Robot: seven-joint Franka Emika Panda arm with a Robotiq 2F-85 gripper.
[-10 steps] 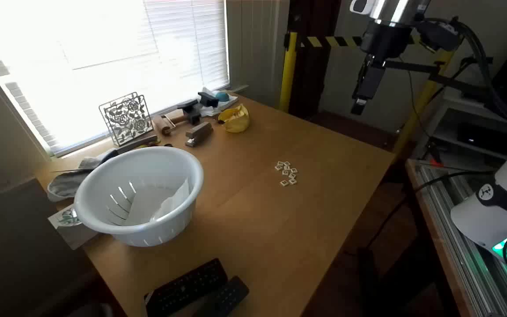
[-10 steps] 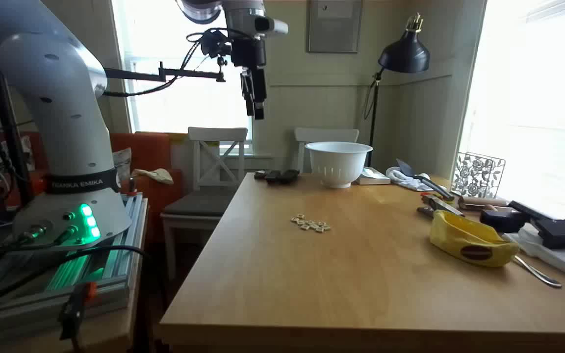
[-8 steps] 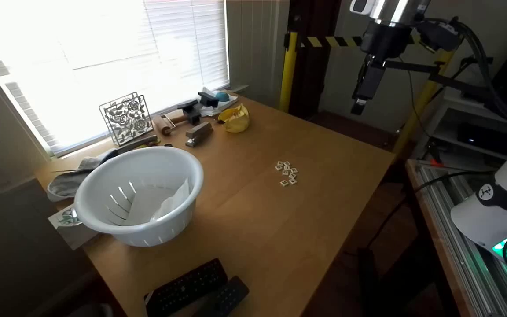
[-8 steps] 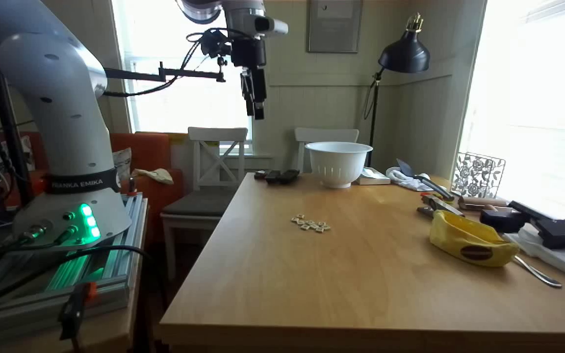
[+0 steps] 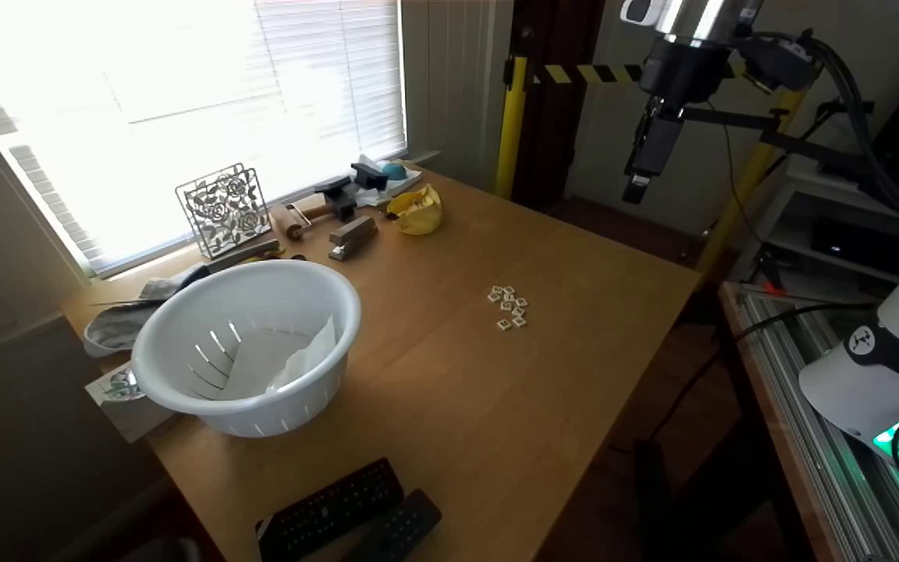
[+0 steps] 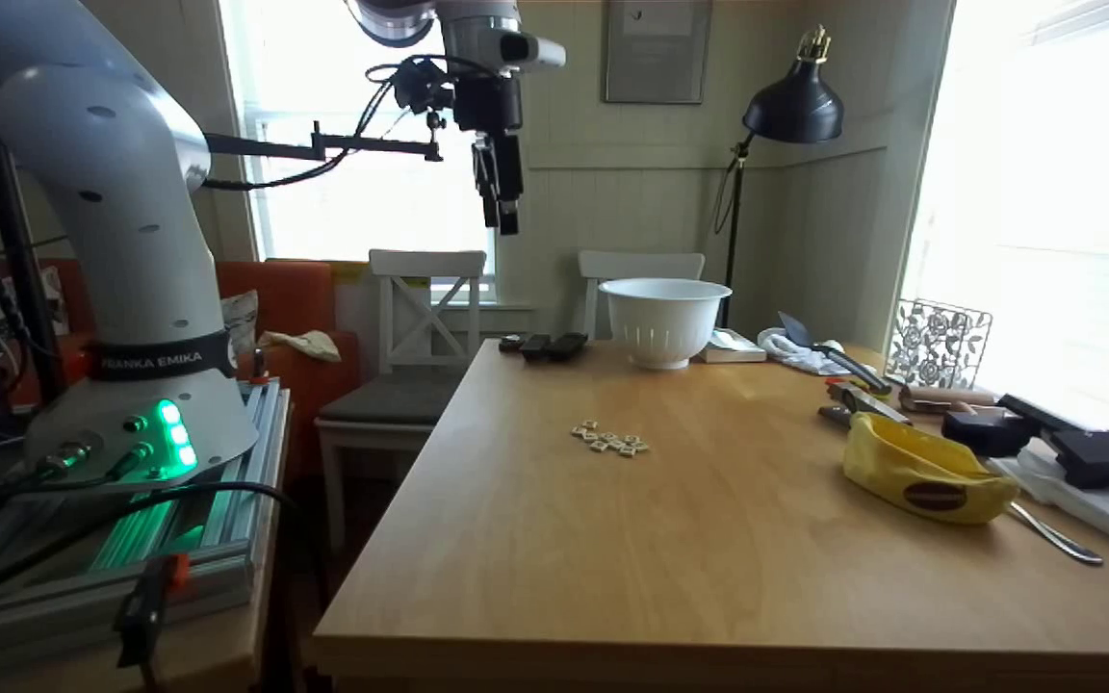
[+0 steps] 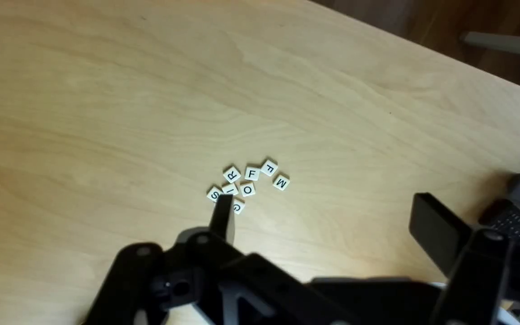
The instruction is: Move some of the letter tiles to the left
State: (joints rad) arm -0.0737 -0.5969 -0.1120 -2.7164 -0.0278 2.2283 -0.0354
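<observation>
Arm (image 6: 126, 183) sits pretty high here: in an exterior view it takes up the left of the frame, pincer (image 6: 500, 227) hanging in the upper middle, pointed down, well above the table (image 6: 709, 549). Wrist view has its jaws spread wide, letter tiles (image 7: 248, 189) bunched mid-frame on the table.

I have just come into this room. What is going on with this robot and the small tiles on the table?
A teleoperated robot arm is to move some of the letter tiles to the left. At this moment its gripper is open and empty, raised well above the table. The tiles lie in a loose cluster, visible letters facing up in the wrist view, where one finger hides part of the group. The white bowl stands apart from them.
</observation>
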